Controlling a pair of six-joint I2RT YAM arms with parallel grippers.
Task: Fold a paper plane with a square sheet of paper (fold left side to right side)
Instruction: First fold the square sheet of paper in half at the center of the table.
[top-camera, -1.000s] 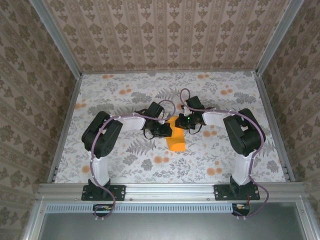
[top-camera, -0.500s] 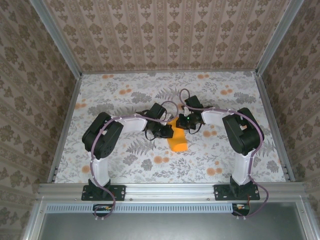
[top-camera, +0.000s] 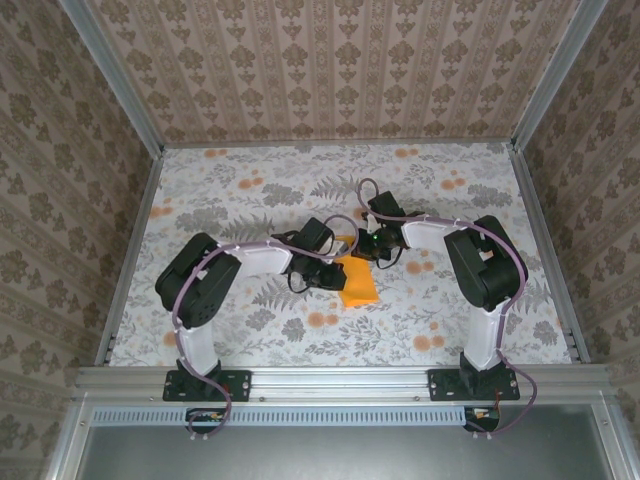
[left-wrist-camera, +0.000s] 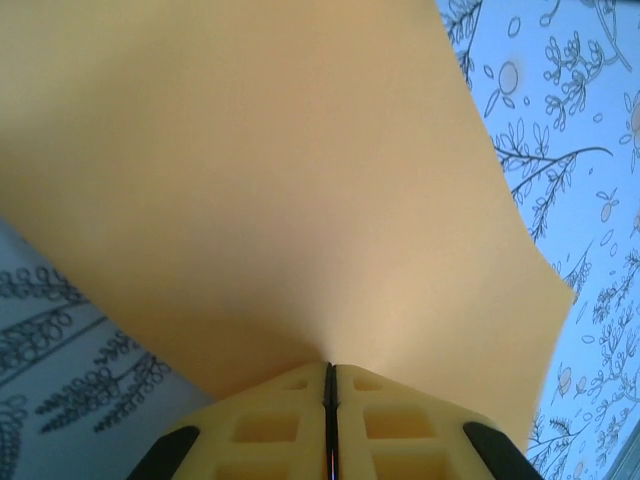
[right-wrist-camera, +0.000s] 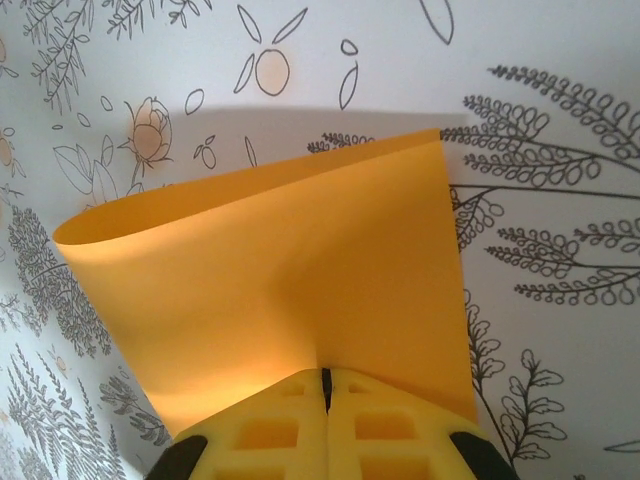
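The square sheet of paper (top-camera: 358, 282) is plain bright orange and sits bent over on itself at the middle of the floral table. My left gripper (top-camera: 336, 273) is at its left edge and shut on it. In the left wrist view the sheet (left-wrist-camera: 280, 190) spreads out from the closed left gripper (left-wrist-camera: 329, 368). My right gripper (top-camera: 366, 251) is at the sheet's far end, also shut on it. In the right wrist view the paper (right-wrist-camera: 290, 270) curves over with a rounded bend on the left, rising from the closed right gripper (right-wrist-camera: 325, 374).
The table (top-camera: 250, 190) has a grey-and-white floral cover with small orange flower blotches. Aluminium rails (top-camera: 340, 378) border it, and patterned walls stand behind and on both sides. Both arms' grippers lie close to the sheet.
The left arm has swung toward the front of the table, carrying its edge of the sheet. The paper now looks flatter and more slanted. The right gripper has barely moved.
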